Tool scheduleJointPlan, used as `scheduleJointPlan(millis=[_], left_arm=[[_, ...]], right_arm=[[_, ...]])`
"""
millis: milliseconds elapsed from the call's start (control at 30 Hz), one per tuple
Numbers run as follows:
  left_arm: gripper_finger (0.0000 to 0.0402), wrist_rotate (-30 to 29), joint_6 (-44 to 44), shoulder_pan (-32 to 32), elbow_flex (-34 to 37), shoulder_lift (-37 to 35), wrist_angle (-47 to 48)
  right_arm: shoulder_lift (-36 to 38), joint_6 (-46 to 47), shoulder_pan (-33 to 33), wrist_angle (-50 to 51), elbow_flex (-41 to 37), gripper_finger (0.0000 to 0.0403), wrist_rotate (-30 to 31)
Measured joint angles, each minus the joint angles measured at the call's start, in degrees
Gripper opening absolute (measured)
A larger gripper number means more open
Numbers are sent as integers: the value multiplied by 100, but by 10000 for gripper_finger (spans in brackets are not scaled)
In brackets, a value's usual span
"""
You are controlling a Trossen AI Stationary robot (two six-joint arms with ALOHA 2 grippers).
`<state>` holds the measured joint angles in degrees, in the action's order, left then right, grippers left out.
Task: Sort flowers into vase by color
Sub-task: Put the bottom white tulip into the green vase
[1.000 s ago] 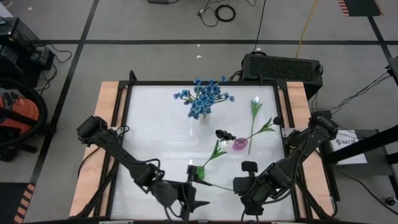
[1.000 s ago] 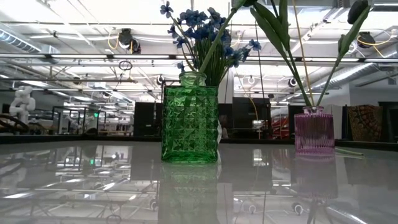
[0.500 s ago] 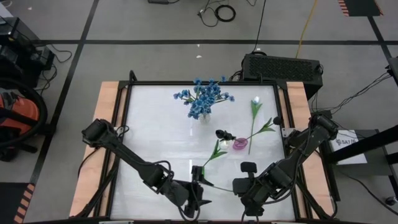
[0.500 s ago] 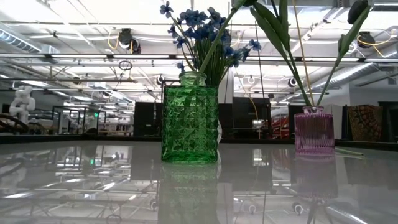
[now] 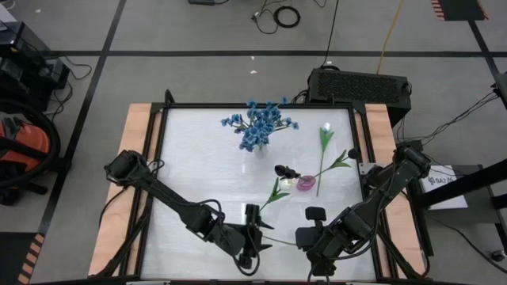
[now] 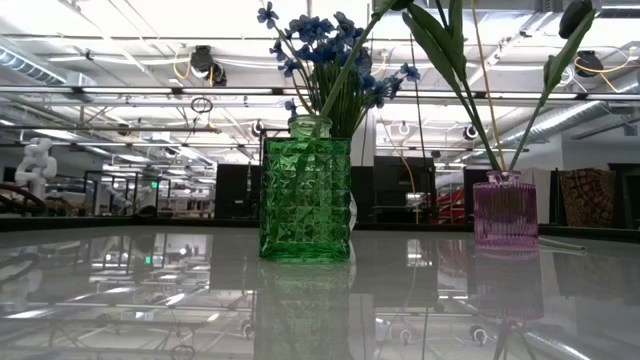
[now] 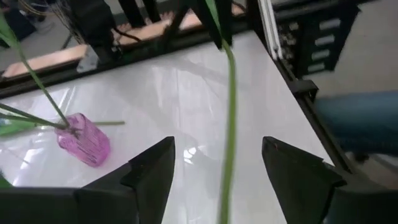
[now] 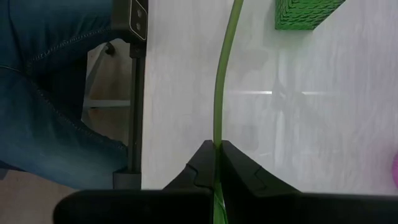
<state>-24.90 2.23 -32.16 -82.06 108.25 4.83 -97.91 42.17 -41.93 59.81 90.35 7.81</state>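
On the glossy white table (image 5: 198, 182), a faceted green glass vase (image 6: 305, 200) stands in front of blue blossoms (image 5: 260, 125) (ribbed pink vase (image 6: 505, 210) nearby). The right gripper (image 8: 216, 155) pinches a thin green stem (image 8: 222, 81); the left gripper (image 7: 217, 165) straddles it, spread.

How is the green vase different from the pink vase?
The green vase is bigger and wider than the pink vase. The green vase has a bumpy diamond pattern; the pink vase has thin upright ribs. The green vase holds just one green-stemmed flower; the pink vase holds only a few long green stems. Both are see-through glass, standing upright on the table.
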Motion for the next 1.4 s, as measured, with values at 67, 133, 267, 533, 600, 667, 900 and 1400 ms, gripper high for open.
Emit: scheduleJointPlan(millis=[67, 133, 267, 533, 600, 667, 900, 1400], left_arm=[[235, 39, 26, 0, 0, 0, 205], [219, 38, 14, 0, 4, 0, 281], [171, -19, -170, 4, 2, 0, 181], [81, -213, -265, 2, 4, 0, 170], [67, -213, -271, 2, 3, 0, 170], [56, -213, -293, 2, 4, 0, 171], [18, -213, -303, 2, 4, 0, 171], [3, -156, 24, -122, 4, -514, 1445]], right_arm=[[0, 0, 2, 0, 0, 4, 23], [0, -1, 0, 0, 0, 4, 88], [0, -2, 2, 0, 0, 4, 109], [-2, -2, 2, 2, 0, 4, 111], [-2, -2, 0, 4, 0, 4, 111], [-2, -2, 2, 4, 0, 4, 112], [-2, 2, 0, 5, -2, 4, 118], [-9, -554, -2, 79, 146, 116, 1099]])
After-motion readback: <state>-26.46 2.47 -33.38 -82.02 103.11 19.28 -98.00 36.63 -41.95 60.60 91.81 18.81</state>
